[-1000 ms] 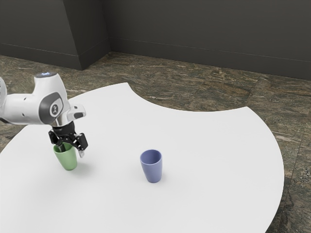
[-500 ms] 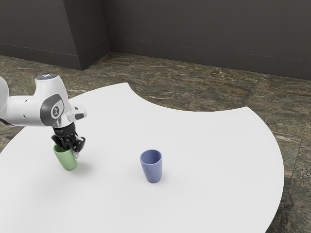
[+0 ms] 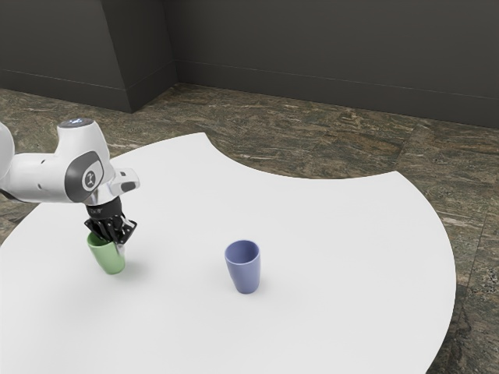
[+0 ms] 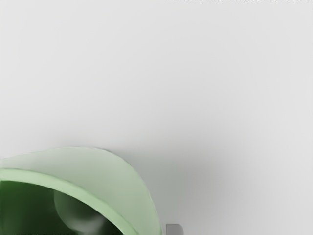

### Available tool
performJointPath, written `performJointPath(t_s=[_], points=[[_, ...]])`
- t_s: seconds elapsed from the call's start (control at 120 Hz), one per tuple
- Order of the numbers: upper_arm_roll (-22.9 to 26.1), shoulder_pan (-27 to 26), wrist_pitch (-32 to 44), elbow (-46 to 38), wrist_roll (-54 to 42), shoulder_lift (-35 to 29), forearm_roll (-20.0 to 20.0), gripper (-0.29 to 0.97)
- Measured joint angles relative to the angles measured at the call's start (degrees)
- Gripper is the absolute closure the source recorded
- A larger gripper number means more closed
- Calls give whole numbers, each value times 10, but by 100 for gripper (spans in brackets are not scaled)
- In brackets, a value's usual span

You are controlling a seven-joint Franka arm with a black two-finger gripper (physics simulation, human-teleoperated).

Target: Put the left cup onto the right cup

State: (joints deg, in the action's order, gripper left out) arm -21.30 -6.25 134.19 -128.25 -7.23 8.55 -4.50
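My gripper (image 3: 115, 236) has its jaws, as far as I can judge, clenched on the rim of the green cup (image 3: 107, 255) just beneath them. I should lift straight up, keeping it level, before carrying it to the blue cup (image 3: 242, 267), which stands well apart.

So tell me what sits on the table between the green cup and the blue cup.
Nothing: the exterior view shows bare white table between the green cup and the blue cup.

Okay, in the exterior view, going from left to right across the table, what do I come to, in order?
green cup → blue cup → right edge of the table
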Motion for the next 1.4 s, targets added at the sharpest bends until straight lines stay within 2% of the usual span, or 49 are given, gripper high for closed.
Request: performJointPath(t_s=[0.258, 0.342, 0.567, 0.708, 1.058, 1.4], points=[[2, -14, -11, 3, 11, -18, 5, 78], [9, -24, -25, 9, 19, -35, 20, 78], [72, -66, -85, 82, 52, -54, 45, 78], [91, -105, -109, 115, 69, -53, 46, 78], [136, -115, -135, 154, 104, -45, 44, 78], [141, -156, -143, 189, 133, -14, 42, 78]])
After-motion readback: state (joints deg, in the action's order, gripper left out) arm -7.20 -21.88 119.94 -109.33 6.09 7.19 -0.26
